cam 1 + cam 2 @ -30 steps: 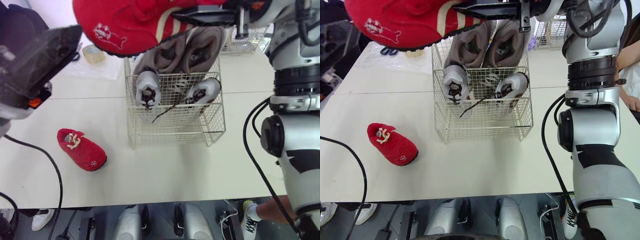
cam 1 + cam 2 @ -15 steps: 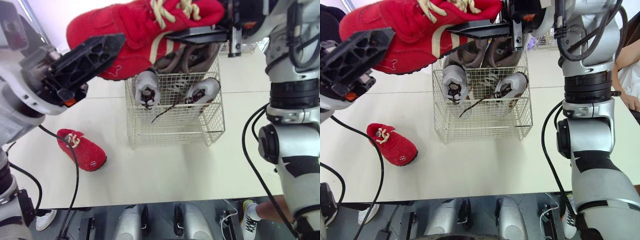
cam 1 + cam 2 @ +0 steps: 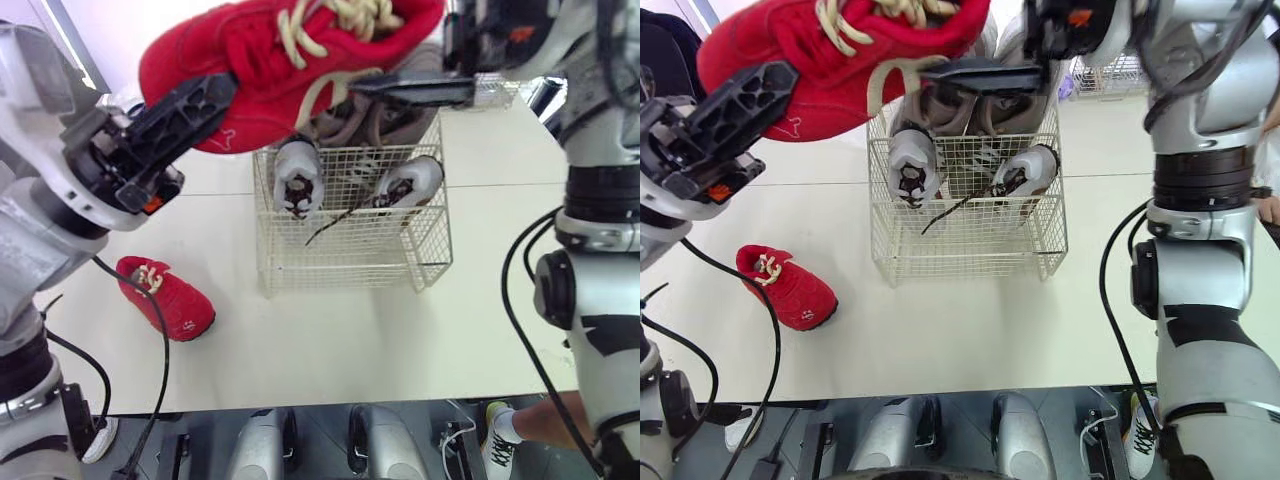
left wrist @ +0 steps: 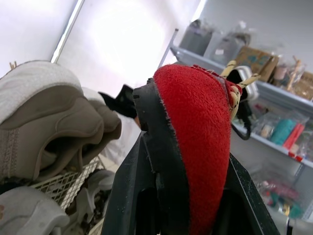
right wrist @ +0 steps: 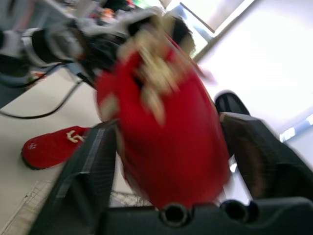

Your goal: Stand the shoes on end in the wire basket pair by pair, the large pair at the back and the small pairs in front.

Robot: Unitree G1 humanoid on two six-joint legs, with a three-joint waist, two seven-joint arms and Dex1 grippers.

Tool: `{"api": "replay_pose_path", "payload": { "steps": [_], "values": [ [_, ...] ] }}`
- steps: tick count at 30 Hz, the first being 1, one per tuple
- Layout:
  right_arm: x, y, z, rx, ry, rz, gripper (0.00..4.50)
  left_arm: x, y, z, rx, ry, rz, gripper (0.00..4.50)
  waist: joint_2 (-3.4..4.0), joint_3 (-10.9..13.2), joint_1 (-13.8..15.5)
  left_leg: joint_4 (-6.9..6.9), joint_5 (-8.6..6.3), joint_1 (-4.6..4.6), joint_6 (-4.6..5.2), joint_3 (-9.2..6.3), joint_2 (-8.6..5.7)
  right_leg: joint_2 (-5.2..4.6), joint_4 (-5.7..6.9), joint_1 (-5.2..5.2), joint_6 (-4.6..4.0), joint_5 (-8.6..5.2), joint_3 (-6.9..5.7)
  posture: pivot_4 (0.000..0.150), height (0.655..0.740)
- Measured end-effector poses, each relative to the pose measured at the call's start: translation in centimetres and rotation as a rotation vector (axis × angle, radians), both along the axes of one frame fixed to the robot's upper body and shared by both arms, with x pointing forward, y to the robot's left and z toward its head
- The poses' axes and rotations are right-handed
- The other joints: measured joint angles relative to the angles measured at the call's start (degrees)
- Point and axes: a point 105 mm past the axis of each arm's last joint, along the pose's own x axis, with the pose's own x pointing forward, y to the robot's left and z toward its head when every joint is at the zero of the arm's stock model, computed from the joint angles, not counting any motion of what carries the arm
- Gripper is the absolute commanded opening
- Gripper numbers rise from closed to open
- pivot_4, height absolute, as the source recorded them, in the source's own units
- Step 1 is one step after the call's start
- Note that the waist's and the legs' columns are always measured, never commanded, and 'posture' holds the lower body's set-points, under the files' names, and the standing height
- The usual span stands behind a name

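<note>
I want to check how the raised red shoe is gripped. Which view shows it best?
The left eye view: the raised red shoe shows lengthwise, laces up, the wire basket beyond it. The left wrist view shows its sole edge and suede side inside the left gripper; the right wrist view, its laced top inside the right gripper.

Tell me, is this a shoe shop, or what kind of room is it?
Probably a workroom or lab, not a shop: a plain white table, shelves crammed with boxes and supplies, and a red shoe held up near a wire basket.
</note>
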Motion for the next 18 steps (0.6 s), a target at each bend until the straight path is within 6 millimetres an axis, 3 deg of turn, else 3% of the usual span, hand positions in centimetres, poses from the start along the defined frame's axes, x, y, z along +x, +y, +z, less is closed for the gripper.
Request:
{"api": "replay_pose_path", "payload": {
  "steps": [3,6,9,11,15,18],
  "values": [
    [0.9,-3.6,0.4,0.201,0.223,-0.045,4.41,-0.4,0.6,0.2,-0.061,-0.014,0.033,0.69,-0.09,-0.05,0.05,0.02,0.0,0.0,0.0,-0.08,0.0,-0.01,-0.06,0.09,-0.01,0.0,-0.01,0.15,0.7371],
    [1.6,-6.5,-1.3,0.471,0.55,0.008,4.41,-0.6,1.2,0.7,-0.158,-0.025,0.072,0.69,-0.15,-0.09,0.1,0.04,0.0,0.0,0.0,-0.15,0.02,-0.04,-0.08,0.15,-0.09,0.06,-0.03,0.15,0.7371],
    [1.7,-5.3,-4.2,0.583,0.784,0.101,4.41,-0.7,1.8,1.6,-0.252,-0.04,0.094,0.69,-0.09,-0.07,-0.47,0.01,0.04,0.09,-0.06,-0.12,0.07,0.0,0.01,0.13,-0.16,0.1,-0.02,0.15,0.7371],
    [1.3,-3.2,-5.5,0.65,0.898,0.171,4.41,-0.8,1.9,2.0,-0.302,-0.044,0.096,0.69,-0.07,-0.07,-0.46,-0.05,0.1,0.12,-0.14,-0.13,0.13,0.1,0.06,0.1,-0.18,0.12,-0.02,0.15,0.7371],
    [0.5,1.3,-6.1,0.713,0.995,0.259,4.41,-0.4,1.3,2.2,-0.375,-0.032,0.048,0.69,-0.07,-0.08,-0.06,-0.03,0.12,0.07,-0.17,-0.17,0.14,0.31,0.06,0.1,-0.18,0.12,-0.03,0.15,0.7371],
    [0.5,2.0,-5.7,0.768,1.012,0.255,4.41,-0.2,0.8,2.0,-0.385,-0.03,0.038,0.69,-0.13,-0.11,0.56,0.07,0.06,-0.05,0.0,-0.17,0.04,0.28,-0.05,0.1,-0.03,0.2,-0.04,0.15,0.7371]
  ]
}}
